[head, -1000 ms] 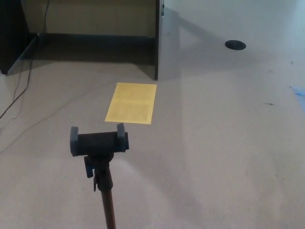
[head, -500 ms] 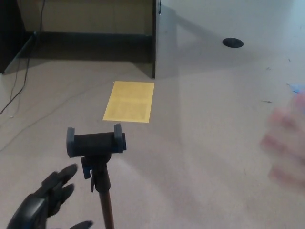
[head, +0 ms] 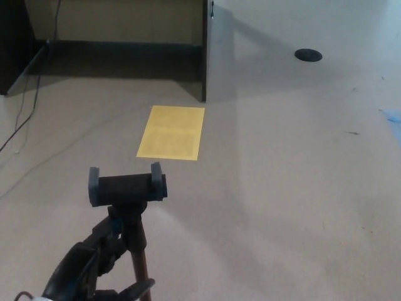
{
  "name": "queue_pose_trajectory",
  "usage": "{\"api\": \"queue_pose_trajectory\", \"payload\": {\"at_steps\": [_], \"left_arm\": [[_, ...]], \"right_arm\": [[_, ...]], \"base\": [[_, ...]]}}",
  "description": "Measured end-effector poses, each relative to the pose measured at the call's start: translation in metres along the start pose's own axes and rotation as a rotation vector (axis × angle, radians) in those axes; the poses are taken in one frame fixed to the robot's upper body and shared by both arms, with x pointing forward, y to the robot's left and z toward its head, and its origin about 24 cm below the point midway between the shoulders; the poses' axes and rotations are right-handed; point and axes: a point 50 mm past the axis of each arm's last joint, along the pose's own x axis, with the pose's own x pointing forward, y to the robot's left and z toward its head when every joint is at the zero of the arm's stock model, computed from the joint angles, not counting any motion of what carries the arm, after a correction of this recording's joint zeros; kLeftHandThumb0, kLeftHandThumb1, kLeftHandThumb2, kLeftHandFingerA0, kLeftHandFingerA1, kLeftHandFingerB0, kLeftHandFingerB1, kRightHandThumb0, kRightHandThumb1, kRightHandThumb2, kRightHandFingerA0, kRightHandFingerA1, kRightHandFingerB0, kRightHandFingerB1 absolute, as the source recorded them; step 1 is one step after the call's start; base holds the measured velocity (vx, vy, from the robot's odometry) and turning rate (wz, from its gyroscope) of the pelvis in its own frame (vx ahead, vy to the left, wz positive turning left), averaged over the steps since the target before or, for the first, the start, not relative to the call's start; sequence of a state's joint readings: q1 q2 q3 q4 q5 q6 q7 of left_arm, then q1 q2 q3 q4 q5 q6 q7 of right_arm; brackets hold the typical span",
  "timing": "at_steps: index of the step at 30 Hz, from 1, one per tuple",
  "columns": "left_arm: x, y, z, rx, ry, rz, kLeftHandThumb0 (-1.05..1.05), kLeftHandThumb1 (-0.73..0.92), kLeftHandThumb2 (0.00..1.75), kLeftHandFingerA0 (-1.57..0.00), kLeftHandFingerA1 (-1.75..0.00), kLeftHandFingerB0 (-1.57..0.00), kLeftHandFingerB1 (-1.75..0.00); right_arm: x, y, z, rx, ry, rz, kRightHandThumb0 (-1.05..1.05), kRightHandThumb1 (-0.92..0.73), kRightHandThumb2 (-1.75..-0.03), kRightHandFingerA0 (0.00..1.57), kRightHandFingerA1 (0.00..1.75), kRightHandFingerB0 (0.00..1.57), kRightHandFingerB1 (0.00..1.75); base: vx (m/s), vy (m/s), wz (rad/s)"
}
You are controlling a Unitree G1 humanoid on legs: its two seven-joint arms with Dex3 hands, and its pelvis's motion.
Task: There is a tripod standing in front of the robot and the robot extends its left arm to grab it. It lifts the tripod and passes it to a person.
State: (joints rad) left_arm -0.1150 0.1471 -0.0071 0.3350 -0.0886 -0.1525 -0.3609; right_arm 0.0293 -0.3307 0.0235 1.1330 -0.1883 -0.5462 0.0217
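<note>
Moved in since before: left hand, now at the tripod pole's 9 o'clock, fingers spread, not yet clasped. Tripod upright on floor. Grab imminent.

Tripod, upright, at about 7 o'clock in the head view. Its head is a black horizontal cylinder capped at each end by a grey disc-shaped clamp jaw. Below the head sits a blue-grey joint with a small side knob; a dark reddish-brown pole descends from it to the bottom edge.
</note>
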Motion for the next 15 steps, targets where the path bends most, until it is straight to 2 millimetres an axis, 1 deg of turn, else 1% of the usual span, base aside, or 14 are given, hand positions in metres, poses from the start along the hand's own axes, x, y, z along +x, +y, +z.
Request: {"api": "queue_pose_trajectory", "payload": {"at_steps": [1, 2, 5, 6, 7, 8, 9, 13, 14, 15], "left_arm": [[0.001, -0.002, 0.0, -0.001, 0.001, -0.005, -0.62, 0.36, 0.74, -0.06, -0.33, -0.04, -0.21], [0.001, -0.003, 0.001, -0.002, 0.0, -0.009, -0.63, 0.43, 0.54, -0.08, -0.28, -0.05, -0.24], [0.005, -0.011, 0.002, -0.012, -0.001, -0.027, -0.64, 0.43, 0.54, -0.1, -0.3, -0.06, -0.24], [0.007, -0.012, 0.003, -0.014, 0.001, -0.03, -0.66, 0.36, 0.63, -0.08, -0.34, -0.09, -0.21], [0.008, -0.014, 0.003, -0.017, 0.001, -0.032, -0.63, 0.42, 0.54, -0.12, -0.31, -0.08, -0.24], [0.009, -0.015, 0.004, -0.019, 0.002, -0.034, -0.58, 0.37, 0.78, -0.04, -0.42, 0.0, -0.29], [0.012, -0.016, 0.005, -0.019, 0.002, -0.035, -0.58, 0.36, 0.78, -0.05, -0.42, 0.0, -0.29], [0.019, -0.02, 0.009, -0.027, 0.0, -0.035, -0.56, 0.36, 0.77, -0.04, -0.42, -0.03, -0.3], [0.022, -0.022, 0.01, -0.034, -0.002, -0.035, -0.61, 0.42, 0.54, -0.11, -0.32, -0.09, -0.24], [0.023, -0.023, 0.01, -0.04, -0.002, -0.034, -0.59, 0.41, 0.54, -0.1, -0.32, -0.1, -0.24]], "right_arm": [[0.0, 0.0, 0.0, 0.0, 0.001, 0.001, -0.71, -0.77, -0.63, 0.45, 0.36, 0.34, 0.33], [0.0, 0.0, 0.0, -0.001, 0.001, 0.001, -0.71, -0.77, -0.63, 0.45, 0.36, 0.34, 0.33], [0.0, 0.0, 0.001, -0.001, -0.003, 0.0, -0.71, -0.76, -0.63, 0.45, 0.35, 0.35, 0.33], [0.0, 0.0, 0.001, -0.001, -0.003, 0.0, -0.71, -0.76, -0.63, 0.45, 0.36, 0.35, 0.33], [0.001, 0.0, 0.001, -0.001, -0.004, 0.0, -0.7, -0.76, -0.64, 0.46, 0.35, 0.36, 0.32], [0.001, 0.0, 0.001, -0.001, -0.004, 0.0, -0.71, -0.77, -0.64, 0.45, 0.35, 0.35, 0.32], [0.001, 0.0, 0.001, -0.001, -0.005, 0.001, -0.7, -0.76, -0.64, 0.46, 0.35, 0.35, 0.32], [0.002, 0.0, 0.003, -0.002, -0.011, 0.0, -0.69, -0.75, -0.63, 0.45, 0.35, 0.36, 0.33], [0.003, 0.0, 0.004, -0.001, -0.014, 0.0, -0.68, -0.75, -0.63, 0.46, 0.36, 0.36, 0.33], [0.003, 0.0, 0.005, -0.001, -0.016, -0.001, -0.7, -0.75, -0.63, 0.46, 0.36, 0.36, 0.33]], "base": [[0.0, 0.0, 0.0], [0.0, 0.0, 0.0], [0.0, 0.0, 0.0], [0.0, 0.0, 0.0], [0.0, 0.0, 0.0], [0.0, 0.0, 0.0], [0.0, 0.0, 0.0], [0.0, 0.0, 0.0], [0.0, 0.0, 0.0], [0.0, 0.0, 0.0]]}}
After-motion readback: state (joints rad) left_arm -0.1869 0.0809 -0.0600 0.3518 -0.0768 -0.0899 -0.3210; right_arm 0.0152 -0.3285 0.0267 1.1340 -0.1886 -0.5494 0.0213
